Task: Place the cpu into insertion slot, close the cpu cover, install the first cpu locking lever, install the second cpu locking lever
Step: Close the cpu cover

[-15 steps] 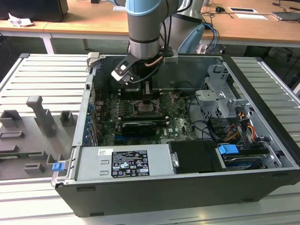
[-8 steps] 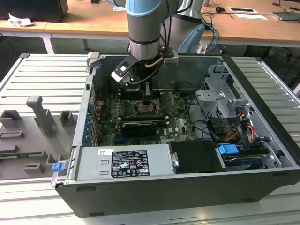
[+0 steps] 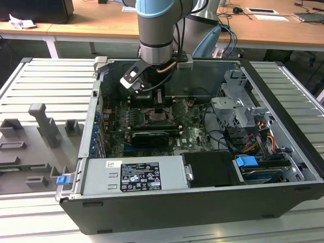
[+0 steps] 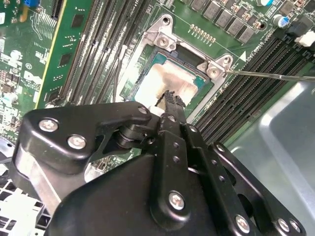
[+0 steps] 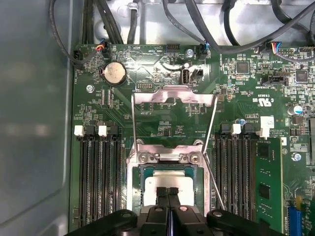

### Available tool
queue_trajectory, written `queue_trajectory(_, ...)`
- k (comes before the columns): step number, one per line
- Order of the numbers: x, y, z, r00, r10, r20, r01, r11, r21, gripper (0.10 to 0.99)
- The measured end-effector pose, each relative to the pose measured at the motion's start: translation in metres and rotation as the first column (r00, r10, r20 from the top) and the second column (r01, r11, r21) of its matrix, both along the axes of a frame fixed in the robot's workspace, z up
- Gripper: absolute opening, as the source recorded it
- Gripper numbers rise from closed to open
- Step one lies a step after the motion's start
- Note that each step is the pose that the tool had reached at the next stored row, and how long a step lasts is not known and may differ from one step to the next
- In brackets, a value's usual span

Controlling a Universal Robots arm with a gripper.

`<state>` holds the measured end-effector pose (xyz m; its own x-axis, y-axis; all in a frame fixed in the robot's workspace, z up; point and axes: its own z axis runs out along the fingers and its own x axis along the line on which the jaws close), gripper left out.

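Note:
In both wrist views the cpu (image 5: pixel 167 180) (image 4: pixel 165 78) lies flat in the insertion slot (image 5: pixel 132 184) (image 4: pixel 162 37), pale metal top up. My gripper (image 5: pixel 168 192) (image 4: pixel 172 98) is shut, its two black fingers pressed together with the tips at the cpu's top face; whether they touch it I cannot tell. The cpu cover (image 5: pixel 174 95) stands swung open on its hinge at the slot's far edge. A thin wire locking lever (image 5: pixel 215 184) (image 4: pixel 270 75) sticks out unlatched beside the slot. In the exterior view the gripper (image 3: pixel 158 109) reaches down into the open computer case.
Long black memory slots (image 5: pixel 98 177) flank the socket on both sides, and a green memory card (image 5: pixel 268 187) stands in one. A coin battery (image 5: pixel 113 73) and black cables (image 5: pixel 197 24) lie beyond. The power supply (image 3: pixel 134 174) and drive cage (image 3: pixel 238 109) crowd the case.

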<state>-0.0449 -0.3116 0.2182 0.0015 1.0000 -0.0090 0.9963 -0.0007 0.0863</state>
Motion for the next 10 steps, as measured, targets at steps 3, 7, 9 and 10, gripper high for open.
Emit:
queue_trajectory(3, 0.0004, 0.0, 0.0047, 1.0, 0.0, -0.0001, 0.0, 1.0, 0.0, 0.106)
queue_trajectory(7, 0.0042, -0.0005, 0.0048, 1.0, -0.001, -0.0008, 0.001, 1.0, 0.0, 0.106)
queue_trajectory(9, 0.0042, -0.0005, 0.0065, 1.0, -0.002, -0.0012, 0.002, 1.0, 0.0, 0.106)
queue_trajectory(10, 0.0043, -0.0005, 0.0094, 1.0, -0.001, -0.0022, 0.001, 1.0, 0.0, 0.106)
